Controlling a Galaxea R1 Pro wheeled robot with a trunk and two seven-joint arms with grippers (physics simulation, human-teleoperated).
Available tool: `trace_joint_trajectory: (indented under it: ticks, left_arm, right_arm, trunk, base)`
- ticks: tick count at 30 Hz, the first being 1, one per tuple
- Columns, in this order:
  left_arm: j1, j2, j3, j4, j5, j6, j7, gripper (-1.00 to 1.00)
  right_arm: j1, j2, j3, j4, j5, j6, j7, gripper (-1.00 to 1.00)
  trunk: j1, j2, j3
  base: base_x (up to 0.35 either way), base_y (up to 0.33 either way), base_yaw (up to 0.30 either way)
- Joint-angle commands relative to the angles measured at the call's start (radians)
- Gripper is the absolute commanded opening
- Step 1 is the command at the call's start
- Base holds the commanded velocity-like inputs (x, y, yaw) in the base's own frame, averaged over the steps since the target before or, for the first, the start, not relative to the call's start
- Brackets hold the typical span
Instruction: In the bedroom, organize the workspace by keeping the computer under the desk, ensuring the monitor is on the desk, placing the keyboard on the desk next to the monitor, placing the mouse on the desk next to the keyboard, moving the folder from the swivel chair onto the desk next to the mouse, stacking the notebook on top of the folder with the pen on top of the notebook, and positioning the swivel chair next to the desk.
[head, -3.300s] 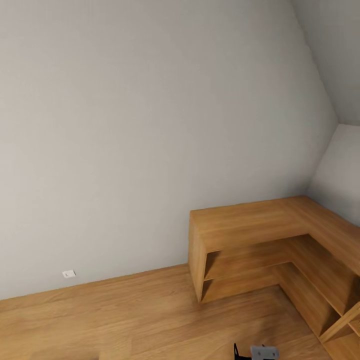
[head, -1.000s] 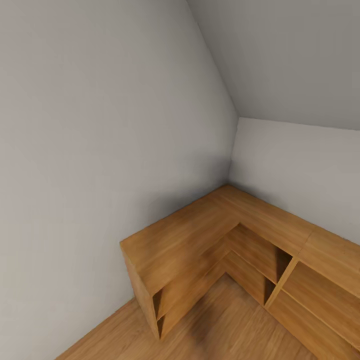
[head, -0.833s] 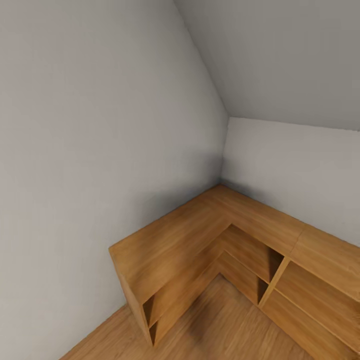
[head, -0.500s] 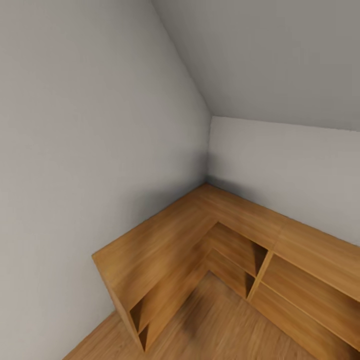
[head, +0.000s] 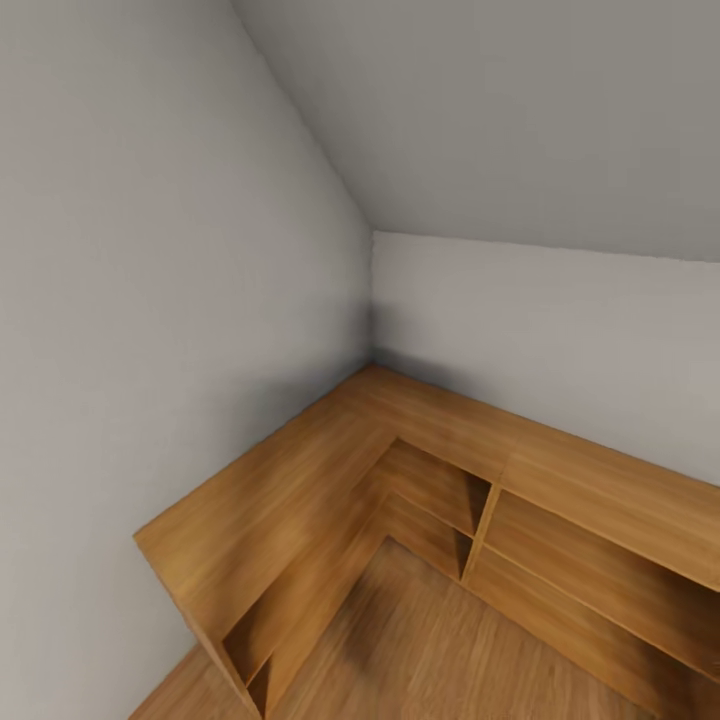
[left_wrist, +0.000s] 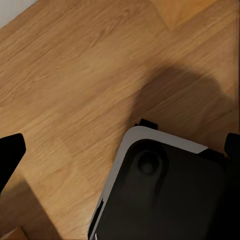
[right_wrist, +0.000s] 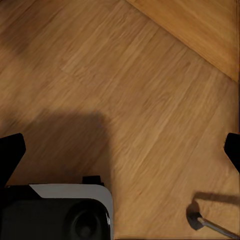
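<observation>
The step in hand was judged to be a transit across the bedroom (head: 372, 300) in search of the workspace. A corner of the room was faced in the head view: a sloping grey wall (head: 500, 120) occupied the upper right of the frame, a low L-shaped wooden shelf unit (head: 330, 500) ran along both walls across the lower half, and wood plank floor (head: 430, 650) was seen at the bottom centre. Where the desk and the swivel chair stood could not be told from these pictures. The left gripper (left_wrist: 120, 150) was carried released, with its dark fingertips (left_wrist: 10, 155) spread to opposite edges of the left wrist view and nothing between them; beneath it the robot base (left_wrist: 165, 195) and bare floor were seen. The right gripper (right_wrist: 120, 150) was likewise held wide and unloaded. A small grey fitting (right_wrist: 200, 220) was noted at the lower right of the right wrist view; its nature could not be determined. For this step it was advised that the base be turned away from the shelf corner, that clearance from the shelf unit be maintained, and that both arms be kept tucked until the desk was sighted.
</observation>
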Motion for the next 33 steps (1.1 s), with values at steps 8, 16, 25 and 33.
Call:
trace_joint_trajectory:
  ticks: [8, 16, 25, 33]
  left_arm:
    - [0.0, 0.0, -0.009, -0.001, 0.001, -0.001, 0.007, 1.0]
    - [0.0, 0.0, -0.009, -0.001, 0.001, -0.001, 0.007, 1.0]
    - [0.0, 0.0, -0.009, -0.001, 0.001, -0.001, 0.007, 1.0]
    - [0.0, 0.0, -0.009, -0.001, 0.001, -0.001, 0.007, 1.0]
  right_arm:
    - [-0.001, 0.001, 0.008, 0.002, 0.0, -0.001, -0.006, 1.0]
    - [-0.001, 0.0, 0.008, 0.002, 0.0, -0.001, -0.006, 1.0]
    - [-0.001, -0.001, 0.008, 0.002, 0.0, -0.001, -0.005, 1.0]
    - [-0.001, -0.001, 0.008, 0.002, 0.0, -0.001, -0.005, 1.0]
  trunk:
    - [0.001, -0.002, -0.002]
    - [0.001, -0.002, -0.002]
    - [0.001, -0.002, -0.002]
    - [0.001, -0.002, -0.002]
  base:
    - [0.0, 0.0, -0.287]
    - [0.0, 0.0, -0.287]
    - [0.0, 0.0, -0.287]
    - [0.0, 0.0, -0.287]
